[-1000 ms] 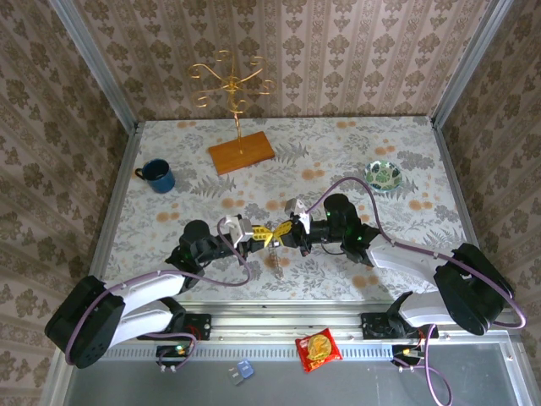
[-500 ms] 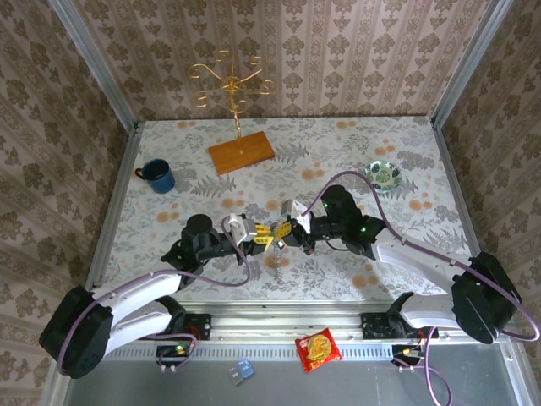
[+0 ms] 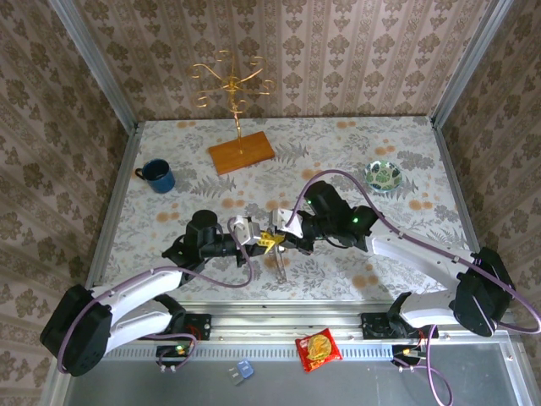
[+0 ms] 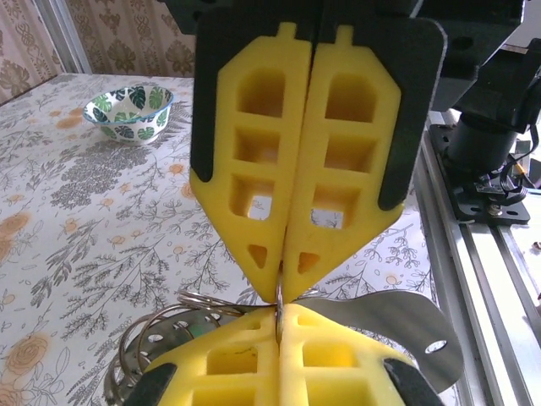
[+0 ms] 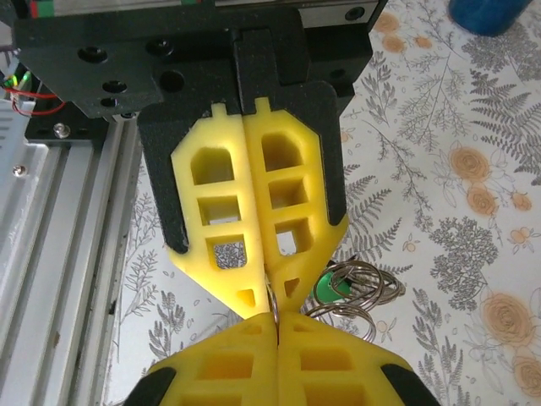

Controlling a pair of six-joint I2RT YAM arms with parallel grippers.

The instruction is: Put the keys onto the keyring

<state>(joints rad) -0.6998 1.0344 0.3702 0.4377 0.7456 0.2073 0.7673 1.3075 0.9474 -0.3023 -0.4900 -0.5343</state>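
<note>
Keyring wire (image 4: 278, 298) runs crosswise from left gripper (image 3: 265, 242) to right gripper (image 5: 276, 326), both clamped on it.

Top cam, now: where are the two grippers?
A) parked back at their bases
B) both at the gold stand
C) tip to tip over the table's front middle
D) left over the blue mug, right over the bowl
C: the left gripper and right gripper meet tip to tip near the table's front edge, away from the mug, bowl and stand.

A lab booth: wallpapered panels (image 3: 338, 51), aluminium rail (image 3: 270, 325).
</note>
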